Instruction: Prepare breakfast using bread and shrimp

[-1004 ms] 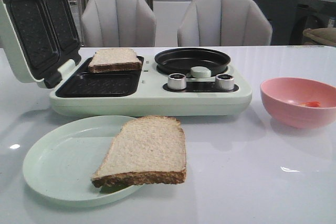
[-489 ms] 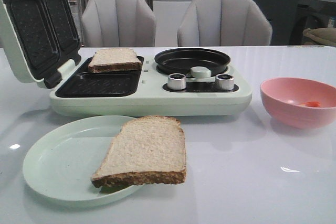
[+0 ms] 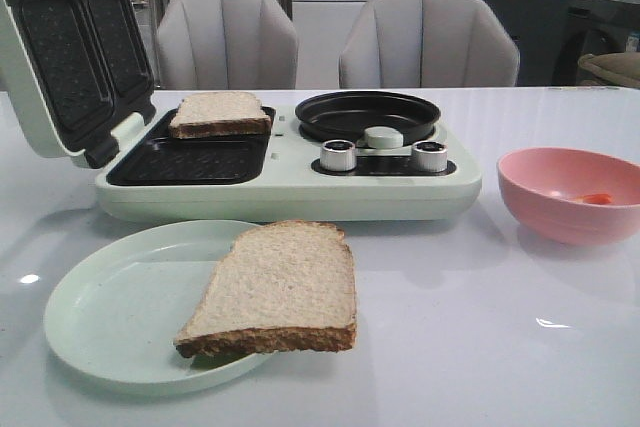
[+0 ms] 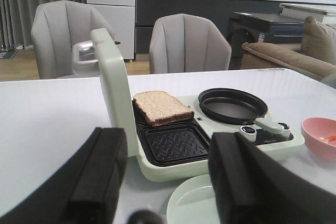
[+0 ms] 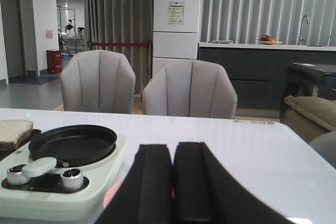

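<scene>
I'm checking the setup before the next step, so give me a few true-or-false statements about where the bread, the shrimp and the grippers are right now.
1. One bread slice lies on the far section of the open sandwich maker. True.
2. The other bread slice lies flat in the middle of the green plate. False: it overhangs the plate's right rim.
3. The shrimp is in the black pan. False: it is in the pink bowl; the pan holds nothing.
4. The left gripper is open. True: its fingers stand apart, holding nothing.
5. The right gripper is open. False: its fingers are pressed together.
</scene>
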Motion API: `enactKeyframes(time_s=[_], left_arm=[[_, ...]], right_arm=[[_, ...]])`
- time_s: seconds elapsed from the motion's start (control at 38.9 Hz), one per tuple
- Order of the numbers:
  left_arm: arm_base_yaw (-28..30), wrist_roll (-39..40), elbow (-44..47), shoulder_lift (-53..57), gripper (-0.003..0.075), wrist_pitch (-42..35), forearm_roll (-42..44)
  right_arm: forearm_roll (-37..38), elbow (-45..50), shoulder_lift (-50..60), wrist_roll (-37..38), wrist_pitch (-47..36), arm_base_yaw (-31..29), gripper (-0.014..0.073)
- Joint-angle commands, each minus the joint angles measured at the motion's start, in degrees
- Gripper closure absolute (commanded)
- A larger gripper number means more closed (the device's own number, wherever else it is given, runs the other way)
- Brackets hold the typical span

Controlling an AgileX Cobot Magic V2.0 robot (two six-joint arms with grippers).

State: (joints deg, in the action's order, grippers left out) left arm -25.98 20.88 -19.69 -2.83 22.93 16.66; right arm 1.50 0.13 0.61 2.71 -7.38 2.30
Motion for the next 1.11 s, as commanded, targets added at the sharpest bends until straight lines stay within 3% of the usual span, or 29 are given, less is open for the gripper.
enactKeyframes(time_s=[0.0,0.26,0.72,0.82,0.98,1.08], left_arm=[[0.05,0.65,-1.31,-0.52,0.0304,-4.58,0.45],[0.05,0.65,-1.31,-0.52,0.0304,-4.84,0.45],[0.05,0.65,-1.31,-0.52,0.0304,-5.05,0.45],[0.05,0.65,-1.31,-0.52,0.0304,-5.05,0.45],[0.05,0.65,-1.31,-0.52,0.0304,-5.05,0.45],[0.05,0.65,-1.31,-0.52,0.0304,-5.05,0.45]], right_arm=[[-0.11,-6.42,-1.68,-0.09,-2.42,-0.28,0.0441],[-0.11,-20.46,-13.53,-0.09,16.25,-0.28,0.0441],[-1.86,-21.05,-16.24,-0.09,21.81,-0.23,0.0438],[-1.86,-21.22,-17.72,-0.09,22.75,-0.23,0.0363],[-2.45,-23.12,-22.08,-0.09,24.86,0.35,0.012],[-2.94,-25.15,-26.3,-0.09,25.85,2.38,0.0082]])
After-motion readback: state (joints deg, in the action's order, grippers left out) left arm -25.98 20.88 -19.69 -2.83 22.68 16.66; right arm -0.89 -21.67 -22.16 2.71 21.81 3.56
